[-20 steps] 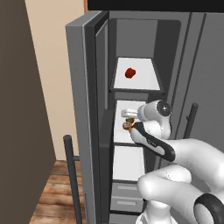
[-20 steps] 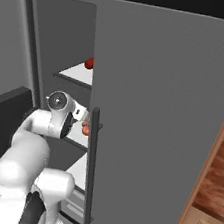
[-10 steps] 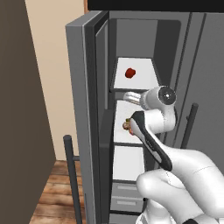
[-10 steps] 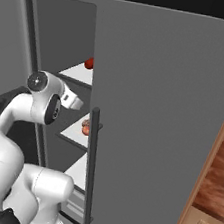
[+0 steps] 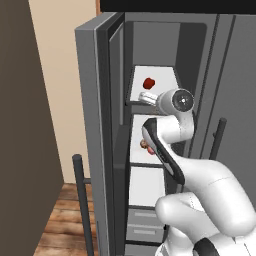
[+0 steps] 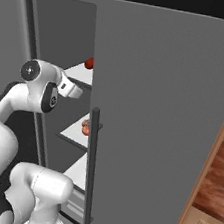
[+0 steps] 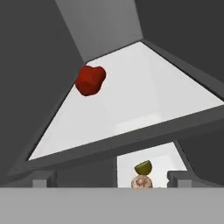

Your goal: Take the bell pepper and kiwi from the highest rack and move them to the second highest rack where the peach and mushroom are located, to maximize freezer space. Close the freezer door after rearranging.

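The freezer stands open at frame centre. The gripper hangs wide open and empty at the top shelf's front edge. The pepper sits upper left, well beyond the jaws. The kiwi lies below, seemingly touching the mushroom.

Pepper: dark red, lumpy, alone on the white top shelf of the freezer.
Kiwi: green half with brownish rim, on the shelf below, touching the mushroom, a tan cap.
Peach: orange-pink, on that lower shelf.
Freezer door: grey slab, standing open.
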You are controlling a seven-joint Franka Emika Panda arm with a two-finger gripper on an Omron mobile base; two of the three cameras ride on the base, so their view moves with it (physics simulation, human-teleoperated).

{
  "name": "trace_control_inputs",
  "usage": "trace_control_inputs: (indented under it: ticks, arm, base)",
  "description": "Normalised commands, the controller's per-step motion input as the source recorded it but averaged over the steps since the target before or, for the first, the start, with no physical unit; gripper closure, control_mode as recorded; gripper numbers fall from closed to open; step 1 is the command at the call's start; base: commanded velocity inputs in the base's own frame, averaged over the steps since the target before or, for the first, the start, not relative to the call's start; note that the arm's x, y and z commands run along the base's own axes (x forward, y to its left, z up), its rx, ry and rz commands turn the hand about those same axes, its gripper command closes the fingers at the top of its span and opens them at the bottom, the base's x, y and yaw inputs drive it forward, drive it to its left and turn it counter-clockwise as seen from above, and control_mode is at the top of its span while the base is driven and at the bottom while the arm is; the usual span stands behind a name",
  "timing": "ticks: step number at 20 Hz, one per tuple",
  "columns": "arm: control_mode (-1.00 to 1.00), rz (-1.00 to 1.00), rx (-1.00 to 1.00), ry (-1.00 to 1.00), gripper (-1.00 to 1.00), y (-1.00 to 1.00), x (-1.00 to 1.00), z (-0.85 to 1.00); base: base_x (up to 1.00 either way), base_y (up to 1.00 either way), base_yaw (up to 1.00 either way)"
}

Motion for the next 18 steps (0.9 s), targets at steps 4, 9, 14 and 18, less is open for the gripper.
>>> trace_control_inputs:
  ticks: [4,9,14,18]
  arm:
    - [-1.0,0.0,0.0,0.01,-1.0,0.0,0.53,0.35]
    - [-1.0,0.0,0.0,0.02,-1.0,0.0,0.52,0.44]
    - [-1.0,0.0,0.0,0.11,-1.0,0.0,0.52,0.18]
    - [-1.0,0.0,0.0,0.2,-1.0,0.0,0.57,0.0]
  base:
    - [0.0,0.0,0.0]
    - [0.0,0.0,0.0]
    - [0.0,0.0,0.0]
    - [0.0,0.0,0.0]
